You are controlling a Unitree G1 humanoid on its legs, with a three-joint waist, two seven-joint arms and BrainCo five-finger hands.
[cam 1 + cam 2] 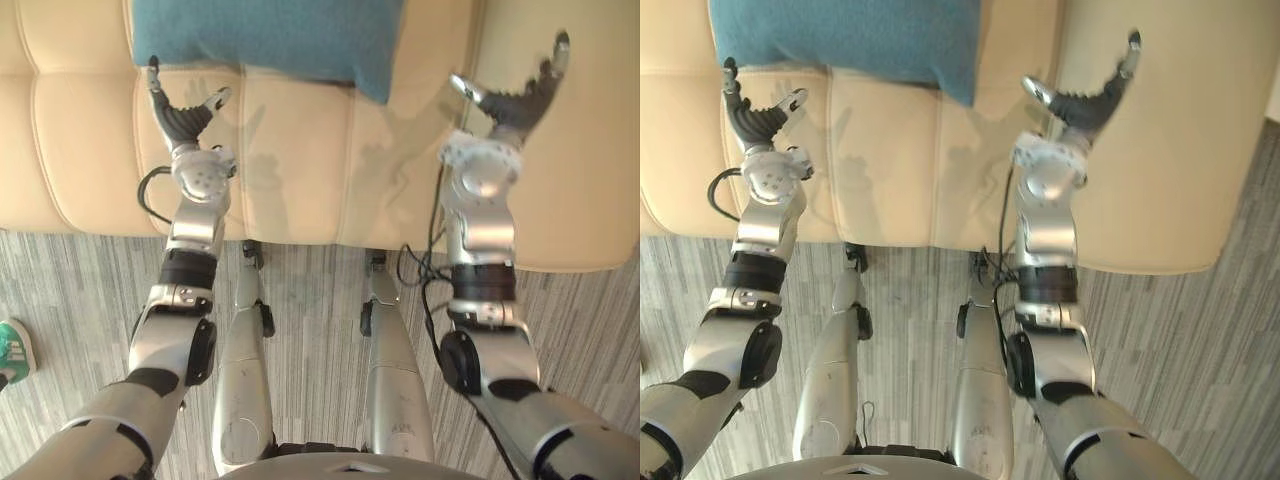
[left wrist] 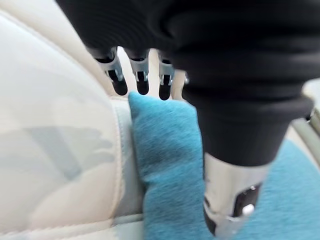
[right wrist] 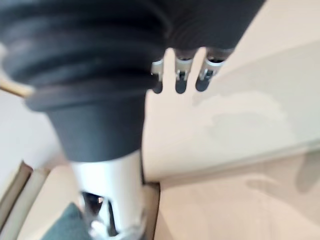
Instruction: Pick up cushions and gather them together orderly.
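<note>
Stretching left-to-right on the sofa (image 1: 300,180), the cushion (image 1: 260,35) lies just beyond the spread left robot hand (image 1: 185,120); the spread right robot hand (image 1: 515,105) is farther.

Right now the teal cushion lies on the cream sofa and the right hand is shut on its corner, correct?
Not quite. The right hand is open, its fingers spread over bare sofa, apart from the cushion; the left eye view shows this. The teal cushion does lie on the cream sofa.
</note>
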